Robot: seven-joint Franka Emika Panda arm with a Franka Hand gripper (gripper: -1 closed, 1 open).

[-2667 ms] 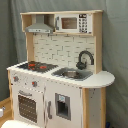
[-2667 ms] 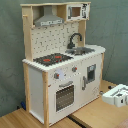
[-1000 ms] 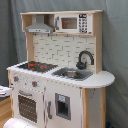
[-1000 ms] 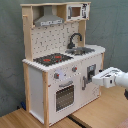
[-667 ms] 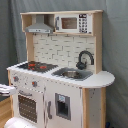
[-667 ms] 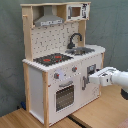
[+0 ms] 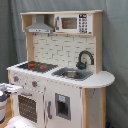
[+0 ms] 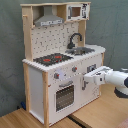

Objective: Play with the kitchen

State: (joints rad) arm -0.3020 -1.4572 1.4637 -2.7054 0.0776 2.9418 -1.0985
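smooth white arm with rounded casing and dark joint.

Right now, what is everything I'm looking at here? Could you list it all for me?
Kitchen: one, white panels with pale wood, standing on a wooden tabletop in both exterior views.
Hob: one, black with red rings, on the counter.
Sink: one, grey, set in the counter beside the hob.
Tap: one, black, curved, behind the sink.
Hood: one, grey, above the hob.
Microwave: one, white, top shelf beside the hood.
Knobs: two, grey with red centres, on the front under the hob.
Oven door: one, white with a dark window, below the knobs.
Backdrop: one, grey-green, behind the kitchen.
Arm: one, white, reaching in from the second exterior view's right.
Tool: one, white, close to the kitchen's front.
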